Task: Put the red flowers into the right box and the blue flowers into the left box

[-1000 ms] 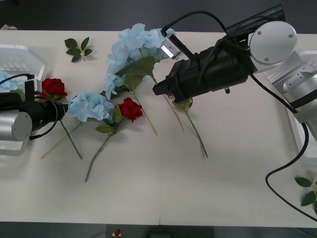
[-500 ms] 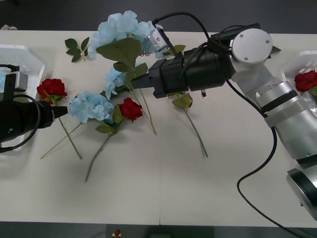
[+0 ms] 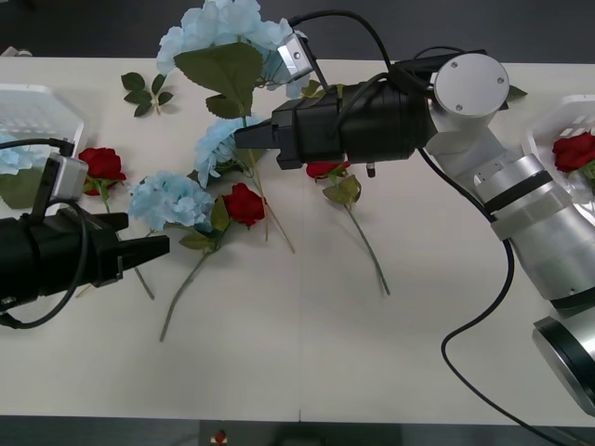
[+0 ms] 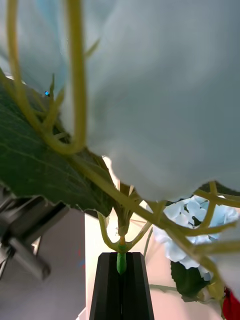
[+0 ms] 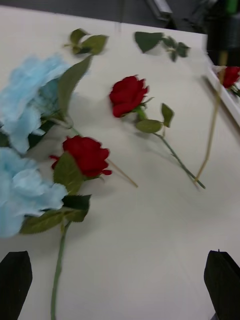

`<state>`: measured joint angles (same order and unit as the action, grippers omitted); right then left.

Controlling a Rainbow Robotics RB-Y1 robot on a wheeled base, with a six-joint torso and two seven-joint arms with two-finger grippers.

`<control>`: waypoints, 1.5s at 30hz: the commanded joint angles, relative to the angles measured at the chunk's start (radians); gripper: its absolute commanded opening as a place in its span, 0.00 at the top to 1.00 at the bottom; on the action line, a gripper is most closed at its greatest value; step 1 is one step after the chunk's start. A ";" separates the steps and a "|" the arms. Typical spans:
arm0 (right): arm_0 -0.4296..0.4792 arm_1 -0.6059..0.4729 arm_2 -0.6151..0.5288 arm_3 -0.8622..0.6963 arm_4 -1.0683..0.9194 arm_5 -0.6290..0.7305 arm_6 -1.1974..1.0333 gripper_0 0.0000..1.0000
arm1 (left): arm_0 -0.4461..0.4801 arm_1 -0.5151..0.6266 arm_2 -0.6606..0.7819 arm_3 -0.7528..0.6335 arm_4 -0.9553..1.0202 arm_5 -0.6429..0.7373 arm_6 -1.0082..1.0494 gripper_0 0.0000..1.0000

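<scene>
We see right gripper (image 3: 244, 137) clamped on stem of blue flower (image 3: 218, 28), lifted above bench (image 3: 418, 325) beyond loose rose (image 3: 244, 203). Left gripper (image 3: 160, 245) spread wide, holding nothing, just left of that rose. 1 rose (image 3: 574, 150) lies in right box (image 3: 548, 125); left box (image 3: 37, 107) far left.

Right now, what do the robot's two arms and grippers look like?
Both arms end in black cylindrical wrists with black fingers: right gripper, left gripper. The right arm has silver-white segments, a round white joint cap and looping black cables. Each wrist carries a small silver camera block. The left arm also trails a black cable.
</scene>
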<state>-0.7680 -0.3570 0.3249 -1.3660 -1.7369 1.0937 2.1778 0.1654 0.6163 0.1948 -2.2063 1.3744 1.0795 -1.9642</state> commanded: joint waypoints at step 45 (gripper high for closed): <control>-0.048 0.047 0.000 -0.019 -0.079 -0.018 -0.026 1.00 | -0.204 -0.306 -0.278 0.129 -0.129 -0.171 -0.205 1.00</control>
<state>-0.7690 -0.3186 0.3249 -1.3659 -1.8046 1.0794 2.1772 -0.0044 0.3124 -0.0802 -2.0610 1.2405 0.9210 -2.1663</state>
